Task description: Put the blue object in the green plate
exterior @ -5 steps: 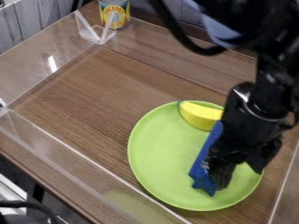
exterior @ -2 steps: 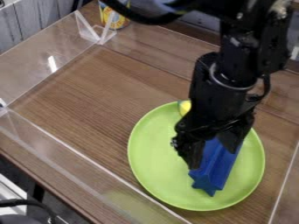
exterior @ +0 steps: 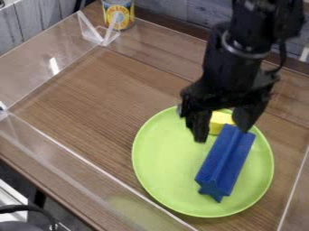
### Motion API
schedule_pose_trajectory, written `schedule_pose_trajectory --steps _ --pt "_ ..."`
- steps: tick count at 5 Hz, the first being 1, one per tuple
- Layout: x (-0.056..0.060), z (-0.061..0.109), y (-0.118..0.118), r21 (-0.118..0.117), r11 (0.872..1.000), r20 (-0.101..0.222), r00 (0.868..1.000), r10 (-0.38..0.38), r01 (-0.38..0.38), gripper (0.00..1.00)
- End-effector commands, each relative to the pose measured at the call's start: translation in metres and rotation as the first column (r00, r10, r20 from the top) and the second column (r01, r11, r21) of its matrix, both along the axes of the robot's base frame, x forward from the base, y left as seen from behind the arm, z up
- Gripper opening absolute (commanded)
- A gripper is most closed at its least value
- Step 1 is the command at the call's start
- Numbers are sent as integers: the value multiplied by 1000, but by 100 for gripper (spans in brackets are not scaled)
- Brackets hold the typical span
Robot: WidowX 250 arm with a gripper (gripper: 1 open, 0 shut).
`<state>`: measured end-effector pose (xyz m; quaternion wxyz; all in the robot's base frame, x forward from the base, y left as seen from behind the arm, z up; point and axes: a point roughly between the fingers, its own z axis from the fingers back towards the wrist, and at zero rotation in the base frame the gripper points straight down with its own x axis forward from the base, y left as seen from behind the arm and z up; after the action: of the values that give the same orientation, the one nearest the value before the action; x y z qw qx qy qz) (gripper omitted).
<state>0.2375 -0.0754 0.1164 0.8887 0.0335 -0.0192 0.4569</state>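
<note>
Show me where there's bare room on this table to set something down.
Bare wood runs from the green plate left to the clear wall, and back toward the yellow can. The plate's right half is crowded: blue object, yellow wedge, open pincer above.

Black, boxy end effector (exterior: 226, 126) with two stubby prongs beneath a dark, bulky arm.

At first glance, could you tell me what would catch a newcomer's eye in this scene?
The lime-green plate stands out at the near right of the wooden table, with the dark-blue ridged bar lying across its right half. The black gripper hovers just above the bar's far end with its fingers spread and nothing between them, partly hiding a yellow wedge at the plate's far edge.
</note>
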Motion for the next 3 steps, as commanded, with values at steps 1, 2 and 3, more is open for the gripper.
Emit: schedule_pose_trajectory --steps 1,2,3 --pt "16 37 10 16 998 52 996 -66 65 100" --pt "25 58 22 51 988 33 989 -145 143 100" --pt "34 61 37 54 987 49 987 -151 148 100"
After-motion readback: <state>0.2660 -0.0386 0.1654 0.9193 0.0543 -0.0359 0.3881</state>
